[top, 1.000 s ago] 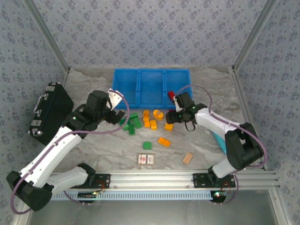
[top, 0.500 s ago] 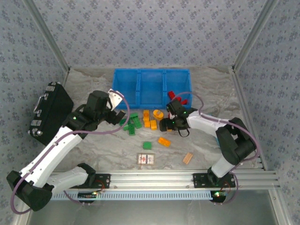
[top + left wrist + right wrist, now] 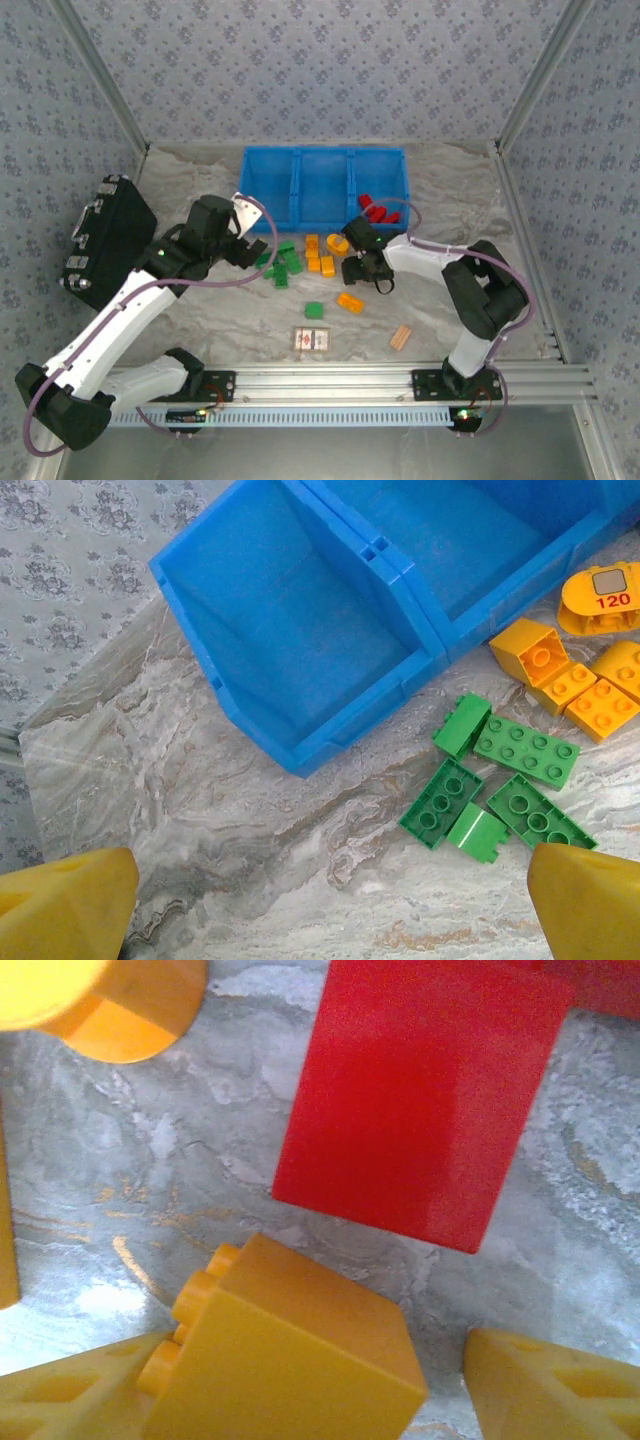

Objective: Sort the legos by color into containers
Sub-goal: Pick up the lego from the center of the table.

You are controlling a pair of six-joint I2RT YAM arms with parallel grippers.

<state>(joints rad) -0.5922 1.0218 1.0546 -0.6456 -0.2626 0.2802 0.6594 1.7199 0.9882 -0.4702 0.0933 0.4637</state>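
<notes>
The left arm stretches forward over the table, its gripper (image 3: 258, 252) spread wide above the green bricks (image 3: 500, 790), which lie just beside the blue bins (image 3: 296, 190). The right arm bends sharply leftward. Its gripper (image 3: 355, 268) is low, with its fingers parted around a yellow brick (image 3: 290, 1350) and a gap on one side. Red bricks (image 3: 377, 211) lie by the bins on the marbled table (image 3: 230, 310), with patterned walls (image 3: 320, 70) around it.

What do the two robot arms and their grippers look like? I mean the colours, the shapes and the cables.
The left arm and the right arm have white tube-like links, black joints and black wrists. A thin purple cable loops along each arm. The left gripper and the right gripper have yellow-orange, wedge-shaped plastic fingers; the right ones show moulded recesses.
</notes>
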